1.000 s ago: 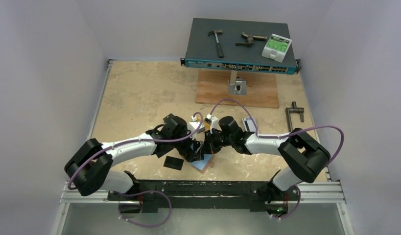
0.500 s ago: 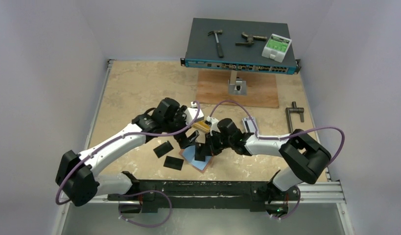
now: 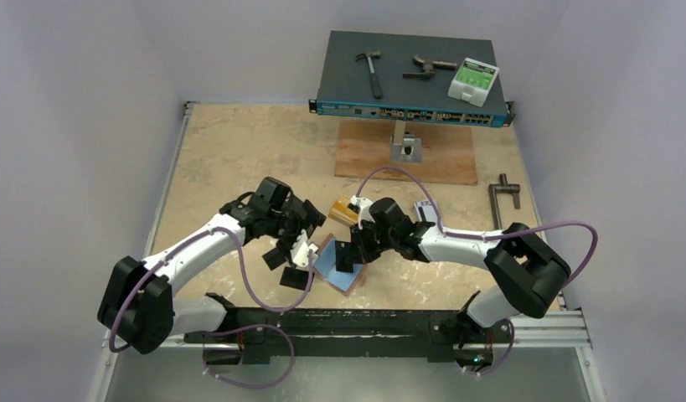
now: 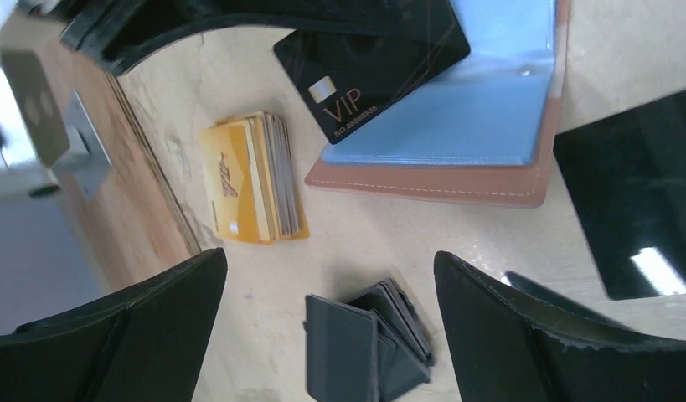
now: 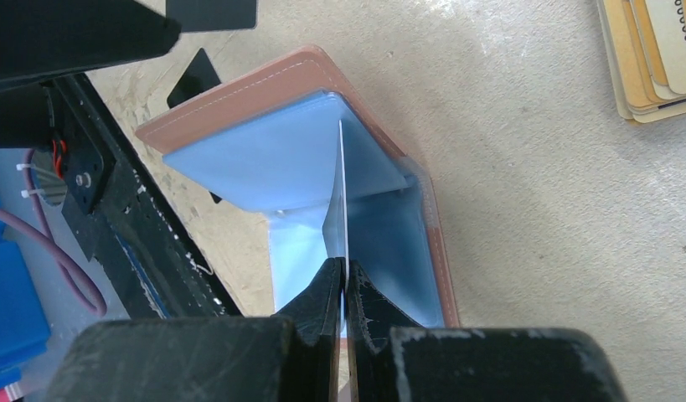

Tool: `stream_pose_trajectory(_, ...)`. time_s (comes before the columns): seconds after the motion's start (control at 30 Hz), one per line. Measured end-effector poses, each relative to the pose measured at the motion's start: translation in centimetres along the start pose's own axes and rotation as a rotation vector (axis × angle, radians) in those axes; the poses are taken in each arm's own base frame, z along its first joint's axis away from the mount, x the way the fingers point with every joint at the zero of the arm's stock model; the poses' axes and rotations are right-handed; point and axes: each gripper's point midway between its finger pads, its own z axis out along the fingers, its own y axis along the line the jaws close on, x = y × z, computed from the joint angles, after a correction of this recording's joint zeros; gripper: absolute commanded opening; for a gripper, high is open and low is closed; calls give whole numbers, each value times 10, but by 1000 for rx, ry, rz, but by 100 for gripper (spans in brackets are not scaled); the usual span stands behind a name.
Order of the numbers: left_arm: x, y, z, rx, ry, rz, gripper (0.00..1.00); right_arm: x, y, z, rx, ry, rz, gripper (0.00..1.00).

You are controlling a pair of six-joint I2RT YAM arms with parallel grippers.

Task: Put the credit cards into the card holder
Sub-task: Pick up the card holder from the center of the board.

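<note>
On the left, two loose black cards [image 3: 296, 279] and a fanned dark-grey stack [image 4: 364, 343] lie on the table [image 3: 239, 151] by the left gripper [image 4: 331, 264], whose jaws stand wide apart over that stack and hold nothing. In the middle the card holder [image 4: 482, 117] lies open, blue inside up, with no card visibly seated in a slot, so I judge the task barely begun. The right gripper [image 5: 343, 280] is pinched tight on a black VIP card [image 4: 368, 71] poised over the holder, and the orange-gold stack [image 4: 251, 176] waits near its far side
</note>
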Motion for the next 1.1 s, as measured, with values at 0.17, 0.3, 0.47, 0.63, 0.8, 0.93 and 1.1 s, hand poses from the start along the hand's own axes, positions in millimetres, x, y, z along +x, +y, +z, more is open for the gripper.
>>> stream_pose_trajectory(0.17, 2, -5, 11, 15, -74, 263, 72, -1, -1, -1, 10, 2, -5, 0)
stream_pose_trajectory(0.3, -9, -10, 14, 28, -142, 350, 50, -4, -2, -1, 19, 1, -10, 0)
stream_pose_trajectory(0.47, -15, -42, 16, 133, -205, 301, 39, -8, 0, -2, 22, 1, -22, 0)
stream_pose_trajectory(0.63, -19, -61, 15, 198, -232, 245, 39, -8, -1, -2, 25, 2, -28, 0)
stream_pose_trajectory(0.8, -24, -73, 21, 243, -256, 235, 27, -7, -2, -2, 29, 4, -29, 0)
stream_pose_trajectory(0.93, -33, -77, 31, 267, -281, 272, 15, -7, -2, -3, 35, 3, -28, 0)
stream_pose_trajectory(1.1, -41, -74, 49, 275, -303, 347, 7, -12, -3, -10, 56, -11, -31, 0)
